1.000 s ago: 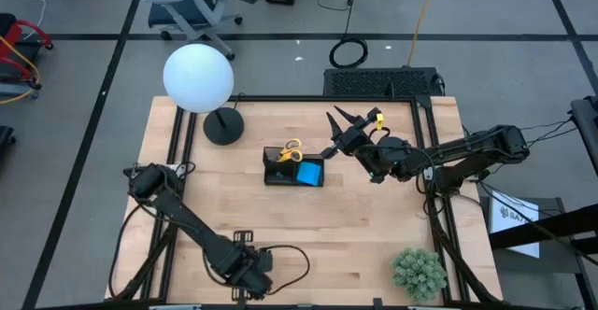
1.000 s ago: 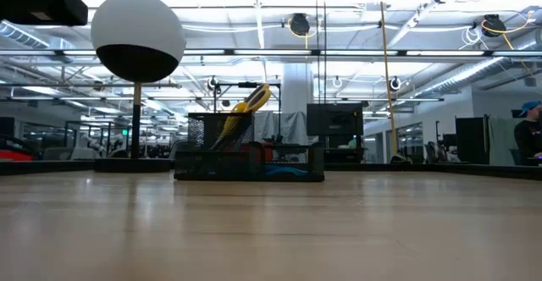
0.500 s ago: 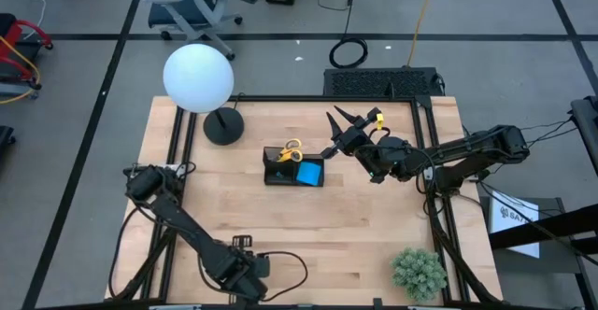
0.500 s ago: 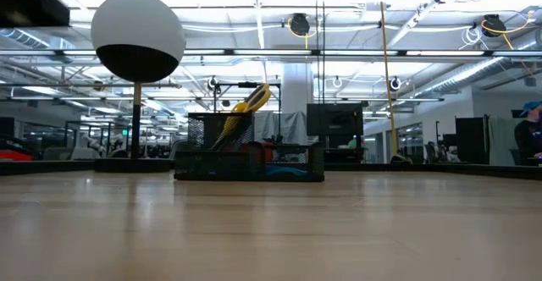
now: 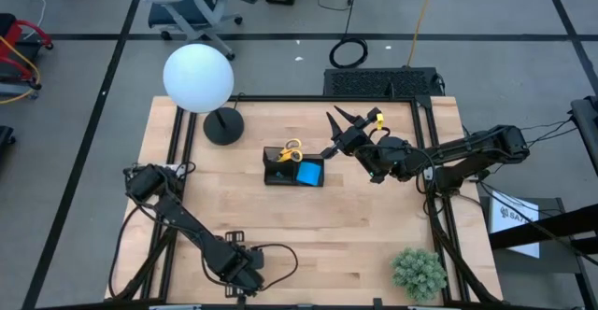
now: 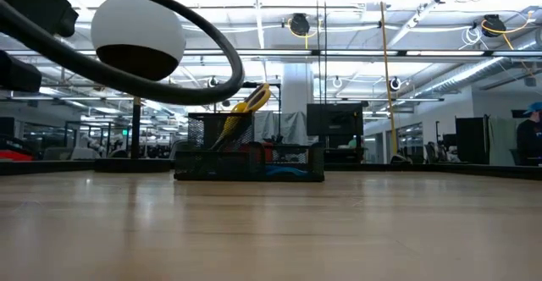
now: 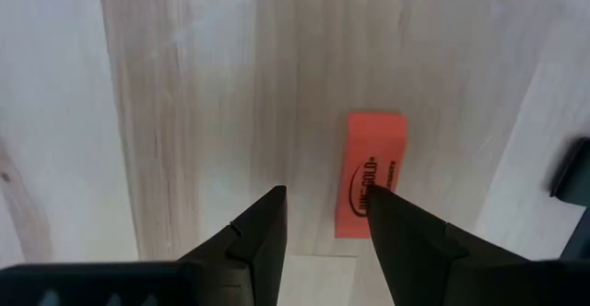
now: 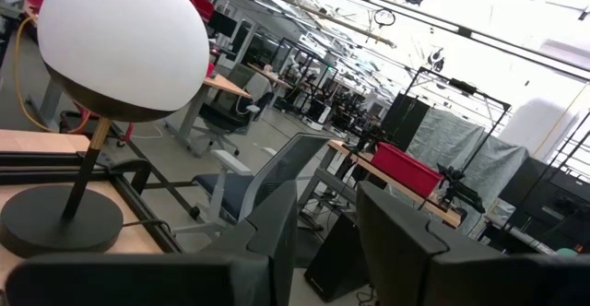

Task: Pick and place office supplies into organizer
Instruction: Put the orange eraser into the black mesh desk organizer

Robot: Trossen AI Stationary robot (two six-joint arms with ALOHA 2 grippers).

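Observation:
The black organizer (image 5: 272, 174) sits mid-table. Yellow-handled scissors (image 5: 291, 149) stand slanted in its mesh cup (image 6: 222, 137), and the blue pad (image 5: 310, 173) lies in a compartment. An orange-red eraser (image 7: 371, 184) lies flat on the wood by the near edge. My left gripper (image 7: 324, 200) points down over it, open, with one finger above the eraser's long edge and the other on bare wood. In the high view the left gripper (image 5: 236, 271) is low near that edge. My right gripper (image 5: 334, 123) is open and raised, right of the organizer. No pens show. My left gripper comes from above, pointing down, and one fingertip (image 7: 383, 205) overlaps the eraser's long edge (image 7: 355, 191). Whether it touches the eraser, I cannot tell. The eraser lies flat on the table.
A white globe lamp (image 5: 198, 77) on a round black base (image 5: 223, 125) stands at the far left. A green plant ball (image 5: 418, 273) sits at the near right corner. The left arm's cable (image 6: 169, 69) loops across the low view. Bare wood lies between the organizer and the near edge.
My left gripper has shifted a little along the near edge, and its cable loop has swung into the low view. The right arm, organizer, scissors and pad have kept still.

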